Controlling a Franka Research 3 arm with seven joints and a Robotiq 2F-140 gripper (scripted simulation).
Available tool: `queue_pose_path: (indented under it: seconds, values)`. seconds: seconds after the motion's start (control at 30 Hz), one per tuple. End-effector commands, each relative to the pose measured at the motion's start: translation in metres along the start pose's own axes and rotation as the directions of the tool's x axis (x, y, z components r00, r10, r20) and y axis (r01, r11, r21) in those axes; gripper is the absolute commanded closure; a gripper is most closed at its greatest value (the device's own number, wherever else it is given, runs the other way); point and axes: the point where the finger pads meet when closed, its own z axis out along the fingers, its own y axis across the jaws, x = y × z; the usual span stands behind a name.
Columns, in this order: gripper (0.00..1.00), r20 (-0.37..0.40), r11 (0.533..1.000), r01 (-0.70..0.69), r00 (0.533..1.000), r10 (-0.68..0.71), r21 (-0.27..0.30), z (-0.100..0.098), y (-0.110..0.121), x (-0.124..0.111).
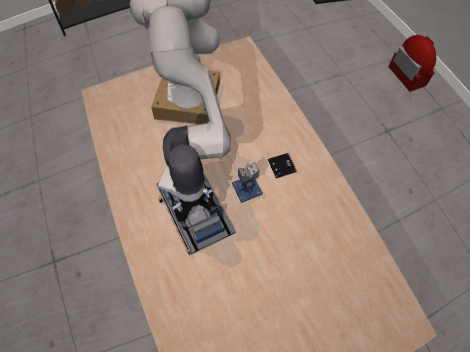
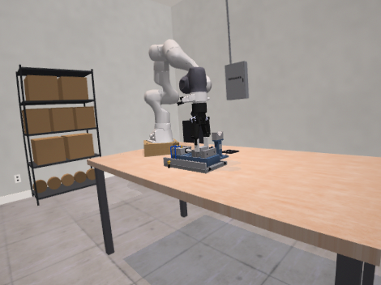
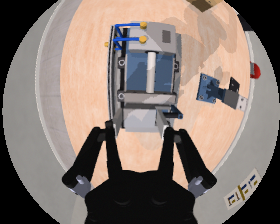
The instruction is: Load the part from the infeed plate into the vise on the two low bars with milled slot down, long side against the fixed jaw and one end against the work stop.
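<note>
1. The white jointed arm (image 1: 187,76) rises from a tan wooden base block (image 1: 162,112) at the far end of the pale wooden table (image 1: 325,256) and bends over so that its dark wrist points straight down.
2. The black two-finger claw (image 3: 141,130) hangs low over the grey-and-blue vise (image 1: 176,222), which stands near the table's left edge as seen from above.
3. The claw's fingers are parted a little and grip nothing. One stands on each side of the part and I cannot tell whether the pads still brush it.
4. The part, a light grey rectangular block (image 3: 145,120), lies in the vise between the two fingertips, at the end away from the air cylinder with its blue hoses (image 3: 125,33).
5. From the wrist view the part's long side lies across the vise, beside a grey crossbar. I cannot tell which way its slot faces, or whether it touches the fixed jaw or the work stop.
6. The vise stands open, with blue faces and a pale rod showing between the cylinder and the part.
7. The grey V-block (image 1: 248,171) on its small blue plate (image 1: 251,192) stands just beside the vise and holds nothing.
8. The black square infeed plate (image 1: 282,166) lies just beyond the V-block, with no block on it.
9. A black metal shelf rack (image 2: 19,102) with brown cartons stands by the wall
</note>
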Motion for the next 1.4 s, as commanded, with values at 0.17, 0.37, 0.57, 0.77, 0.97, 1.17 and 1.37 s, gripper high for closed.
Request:
queue_pose_path:
  seconds: [0.17,0.37,0.57,0.77,0.97,1.17,1.37]
  values:
    - [0.53,0.004,1.0,-0.002,1.0,0.002,0.004,-0.001,-0.002,-0.002]
    - [0.53,0.004,1.0,-0.002,1.0,0.002,0.004,-0.001,-0.002,-0.002]
    - [0.53,0.004,1.0,-0.002,1.0,0.002,0.004,-0.001,-0.002,-0.002]
    - [0.53,0.004,1.0,-0.002,1.0,0.002,0.004,-0.004,-0.002,-0.002]
    - [0.53,0.004,1.0,-0.002,1.0,0.002,0.004,-0.015,-0.001,-0.001]
    - [0.53,0.004,1.0,-0.002,1.0,0.002,0.004,-0.026,-0.001,-0.001]
    - [0.53,0.004,1.0,-0.002,1.0,0.002,0.004,-0.044,-0.001,-0.001]
